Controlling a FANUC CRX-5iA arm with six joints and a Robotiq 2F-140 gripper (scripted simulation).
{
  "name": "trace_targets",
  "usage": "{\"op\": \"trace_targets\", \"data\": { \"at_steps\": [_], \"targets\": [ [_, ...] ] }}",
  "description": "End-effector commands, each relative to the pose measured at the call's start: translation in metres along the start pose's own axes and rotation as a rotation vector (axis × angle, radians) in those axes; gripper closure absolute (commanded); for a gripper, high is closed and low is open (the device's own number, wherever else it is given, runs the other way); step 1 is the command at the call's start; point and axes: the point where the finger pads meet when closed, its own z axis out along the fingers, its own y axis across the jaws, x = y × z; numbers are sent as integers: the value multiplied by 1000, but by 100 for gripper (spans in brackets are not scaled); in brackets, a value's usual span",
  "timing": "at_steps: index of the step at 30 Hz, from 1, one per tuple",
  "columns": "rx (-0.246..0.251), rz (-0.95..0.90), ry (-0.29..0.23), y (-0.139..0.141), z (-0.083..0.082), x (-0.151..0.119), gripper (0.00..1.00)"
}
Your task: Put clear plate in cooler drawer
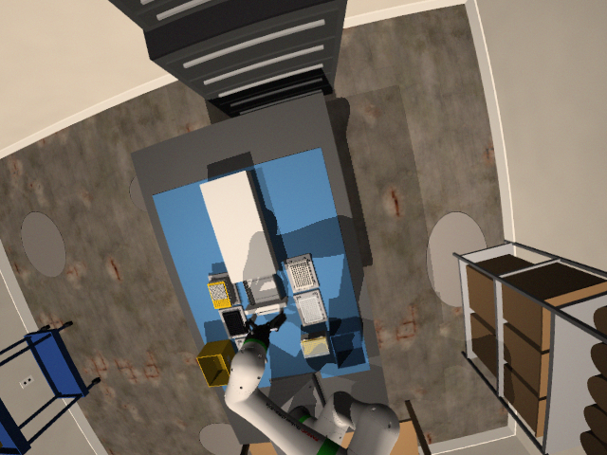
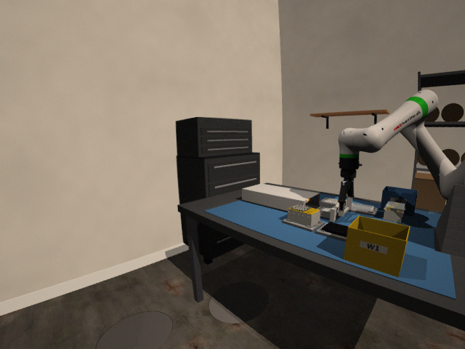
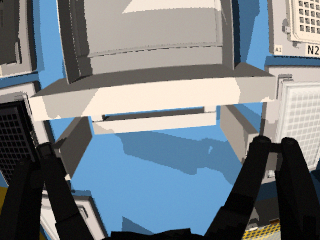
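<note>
The cooler CD [image 1: 237, 225] is a long white box on the blue mat. Its grey drawer [image 1: 265, 288] [image 3: 150, 23] stands pulled out toward the arm, and its floor shows nothing on it. The cream front panel carries the bar handle [image 3: 156, 118], also seen from above [image 1: 265, 309]. An amber lamp [image 2: 307, 200] glows on the cooler. My gripper [image 3: 154, 119] is open and empty, hanging low just in front of the handle, a finger to each side; it also shows in the top and exterior views [image 1: 265, 325] [image 2: 344, 211]. The clear plate [image 1: 309, 308] lies in its nest right of the drawer, and at the right edge of the wrist view [image 3: 300, 123].
A white well plate [image 1: 300, 272] sits in nest N2 behind the clear plate. Left of the drawer are a yellow tip box [image 1: 219, 294] and a black plate [image 1: 233, 320]. A yellow bin W1 [image 2: 376, 243], a blue bin [image 1: 348, 347] and a pale lidded box [image 1: 314, 345] stand near the arm's base.
</note>
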Motion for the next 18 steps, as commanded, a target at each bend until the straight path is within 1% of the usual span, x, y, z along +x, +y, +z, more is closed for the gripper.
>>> {"op": "trace_targets", "data": {
  "at_steps": [1, 7, 8, 18],
  "targets": [
    [0, 0, 1, 0, 3, 0, 13],
    [0, 0, 1, 0, 3, 0, 13],
    [0, 0, 1, 0, 3, 0, 34],
    [0, 0, 1, 0, 3, 0, 38]
  ]
}}
